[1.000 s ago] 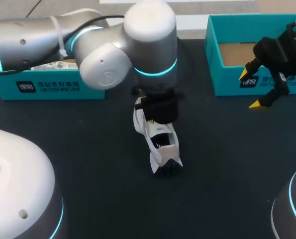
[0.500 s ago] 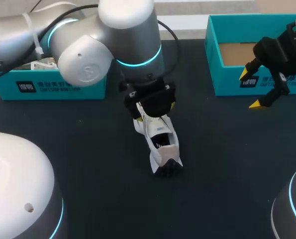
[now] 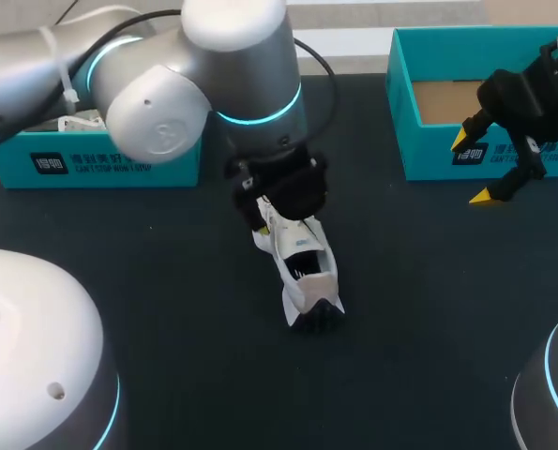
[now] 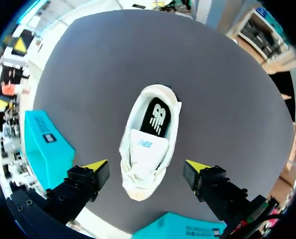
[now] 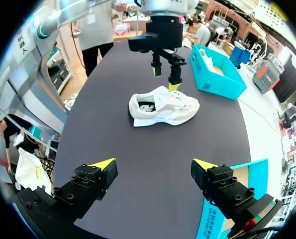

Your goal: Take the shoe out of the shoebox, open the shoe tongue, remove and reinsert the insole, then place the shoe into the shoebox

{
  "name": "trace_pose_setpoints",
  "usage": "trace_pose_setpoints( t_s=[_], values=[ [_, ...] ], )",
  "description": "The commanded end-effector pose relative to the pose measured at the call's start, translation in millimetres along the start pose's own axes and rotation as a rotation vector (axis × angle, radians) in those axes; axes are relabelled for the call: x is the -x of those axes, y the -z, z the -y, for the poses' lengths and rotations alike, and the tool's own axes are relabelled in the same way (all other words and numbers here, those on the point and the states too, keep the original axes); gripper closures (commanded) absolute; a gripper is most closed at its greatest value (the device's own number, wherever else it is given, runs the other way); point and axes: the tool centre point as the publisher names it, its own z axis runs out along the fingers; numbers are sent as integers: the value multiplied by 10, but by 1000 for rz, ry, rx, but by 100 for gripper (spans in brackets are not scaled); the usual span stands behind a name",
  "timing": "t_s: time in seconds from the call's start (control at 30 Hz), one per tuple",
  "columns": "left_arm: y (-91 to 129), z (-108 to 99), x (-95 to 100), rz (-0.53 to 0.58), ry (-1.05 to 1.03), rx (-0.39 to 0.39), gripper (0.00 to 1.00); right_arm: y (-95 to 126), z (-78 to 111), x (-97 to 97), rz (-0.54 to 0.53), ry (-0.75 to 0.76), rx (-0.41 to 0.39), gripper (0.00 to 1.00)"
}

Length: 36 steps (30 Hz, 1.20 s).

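Left wrist view: left gripper (image 4: pixel 147 166), fingers spread wide, hovers over the white mesh sneaker (image 4: pixel 150 139), seemingly lined up to reach its tongue (image 4: pixel 144 152); right gripper (image 5: pixel 154 164) waits aside, fingers apart.

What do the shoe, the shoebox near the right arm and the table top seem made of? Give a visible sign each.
Shoe: probably white textile, matte, with soft creases. Shoebox: likely cardboard, teal outside, plain brown floor inside. Table top: dark and matte, no glare; material unclear.

Matt table (image 3: pixel 166 309); shoe (image 3: pixel 302 267) seemingly cloth.
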Motion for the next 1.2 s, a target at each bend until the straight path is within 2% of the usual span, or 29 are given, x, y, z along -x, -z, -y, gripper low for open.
trace_pose_setpoints(
  t_s=[0.03, 0.17, 0.2, 0.27, 1.2],
  values=[
    [63, 72, 21, -222, 916, 87, 0, -8, -5, 13, -2, -1, -3, 0],
    [141, 122, -128, -324, 1473, 177, 0, -8, -5, 13, -2, -1, -3, 0],
    [156, 123, -220, -317, 1628, 156, 0, -8, -5, 13, -2, -1, -3, 0],
    [187, 168, -370, -326, 1775, 147, 0, -8, -5, 13, -2, -1, -3, 0],
    [187, 168, -370, -326, 1775, 147, 0, -8, -5, 13, -2, -1, -3, 0]
  ],
)
